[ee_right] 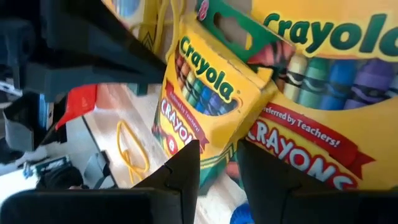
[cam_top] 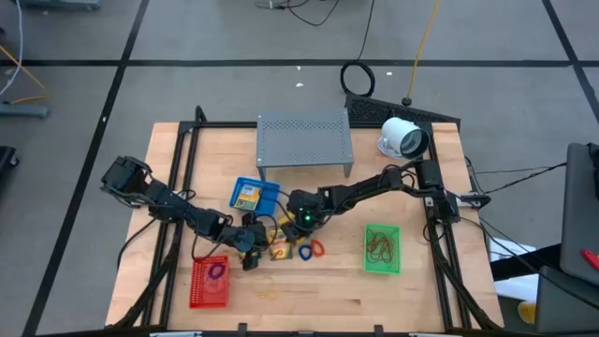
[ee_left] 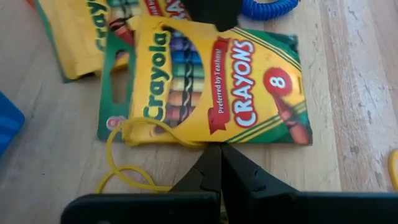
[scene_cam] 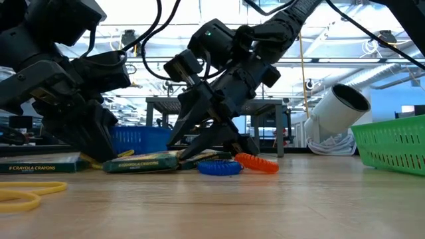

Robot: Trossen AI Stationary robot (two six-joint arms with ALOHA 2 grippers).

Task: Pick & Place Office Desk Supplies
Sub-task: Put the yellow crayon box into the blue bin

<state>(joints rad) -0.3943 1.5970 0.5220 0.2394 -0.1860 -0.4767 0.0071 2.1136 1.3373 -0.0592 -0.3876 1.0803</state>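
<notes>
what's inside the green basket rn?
The green basket holds thin reddish-brown rubber-band loops, seen from the high view. The low view shows only its mesh wall, so nothing else inside can be confirmed.

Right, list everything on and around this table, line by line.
Crayola crayon packs: at least three, yellow; piled mid-table, one in the blue basket.
Blue basket: one, in front of the stand.
Red basket: one, front left, holds a purple rubber band.
Green basket: one, front right, holds reddish-brown bands.
Coiled loops: one blue, one orange, side by side beside the pile.
Yellow rubber bands: at least two, at a pack's edge and on the open table.
Perforated metal stand: one, grey, table's back.
Camera-like device: one, white, back right.
Wooden table: one.
Left pincer: shut, at the pile.
Right pincer: down at the pile.
</notes>
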